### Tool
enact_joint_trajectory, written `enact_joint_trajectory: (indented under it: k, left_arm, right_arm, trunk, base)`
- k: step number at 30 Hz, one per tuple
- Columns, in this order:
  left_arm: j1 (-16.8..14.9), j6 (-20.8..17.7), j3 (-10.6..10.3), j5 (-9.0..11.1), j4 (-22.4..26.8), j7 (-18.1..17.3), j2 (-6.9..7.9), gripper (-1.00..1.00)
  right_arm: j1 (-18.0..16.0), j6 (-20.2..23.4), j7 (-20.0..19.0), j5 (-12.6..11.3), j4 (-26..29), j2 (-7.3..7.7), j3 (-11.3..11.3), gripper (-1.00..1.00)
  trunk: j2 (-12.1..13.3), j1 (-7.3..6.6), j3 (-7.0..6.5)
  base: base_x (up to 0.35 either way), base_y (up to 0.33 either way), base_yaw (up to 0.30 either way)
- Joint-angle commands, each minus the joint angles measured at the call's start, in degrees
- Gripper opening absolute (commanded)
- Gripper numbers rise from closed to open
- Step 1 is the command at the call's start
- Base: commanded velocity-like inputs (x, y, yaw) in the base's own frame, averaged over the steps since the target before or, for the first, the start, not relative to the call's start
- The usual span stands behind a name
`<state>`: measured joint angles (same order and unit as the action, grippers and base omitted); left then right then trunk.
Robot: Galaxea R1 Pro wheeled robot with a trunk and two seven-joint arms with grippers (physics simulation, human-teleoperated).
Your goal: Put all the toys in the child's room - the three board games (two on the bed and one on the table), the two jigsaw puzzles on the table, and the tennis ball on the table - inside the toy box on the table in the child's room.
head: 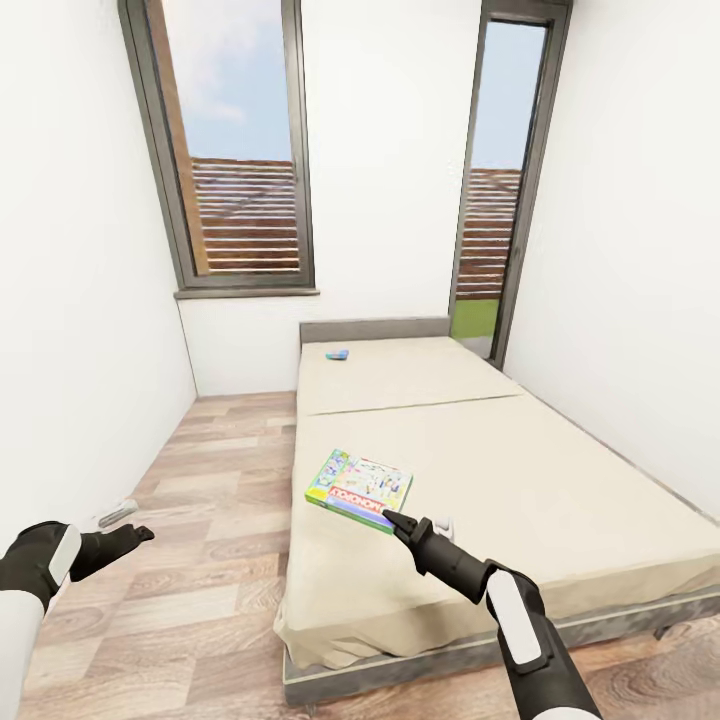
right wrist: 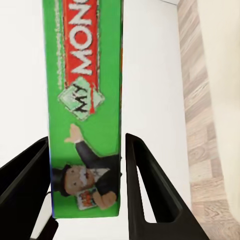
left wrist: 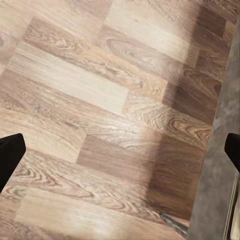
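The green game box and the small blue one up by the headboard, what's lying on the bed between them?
Nothing: in the head view only bare bed and its cross seam separate the green game box from the small blue one.

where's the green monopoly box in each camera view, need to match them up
Head view: the green-edged board game is held up above the bed near its front left corner, the right gripper at its near edge.
Left wrist view: wood floor and a grey edge here, not the box.
Right wrist view: its green side stands between the two black fingers.
Shared landmark: the wood-plank floor.
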<state>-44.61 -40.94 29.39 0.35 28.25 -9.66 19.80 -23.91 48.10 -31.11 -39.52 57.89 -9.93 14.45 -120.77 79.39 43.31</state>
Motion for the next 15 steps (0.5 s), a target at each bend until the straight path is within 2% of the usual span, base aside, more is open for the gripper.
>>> enact_joint_trajectory:
  k: [1,10,13,15]
  left_arm:
    - [-0.04,-0.34,0.26,0.00,0.05,-0.18,-0.02,1.00]
    - [-0.04,-0.30,0.23,-0.07,0.05,-0.18,-0.22,1.00]
    - [0.94,-1.28,0.31,0.36,0.06,0.80,-1.20,1.00]
    - [1.37,-1.48,0.31,0.36,0.06,0.95,-1.85,1.00]
  right_arm:
    - [-0.03,0.28,-0.23,0.20,0.01,-0.07,0.21,-1.00]
    - [0.01,-0.25,-0.19,0.28,-0.11,-0.07,0.30,-1.00]
    - [0.91,0.23,0.28,2.00,-1.13,-0.07,-0.47,-1.00]
    - [0.91,0.29,0.28,2.12,-1.45,-0.07,-0.47,-1.00]
  trunk:
    - [0.39,-0.23,-0.12]
    - [4.00,-2.21,-1.74]
    - [3.98,-2.20,-1.73]
    - [3.98,-2.20,-1.73]
  base:
    - [0.000,0.000,0.000]
    - [0.000,0.000,0.000]
    - [0.000,0.000,0.000]
    - [0.000,0.000,0.000]
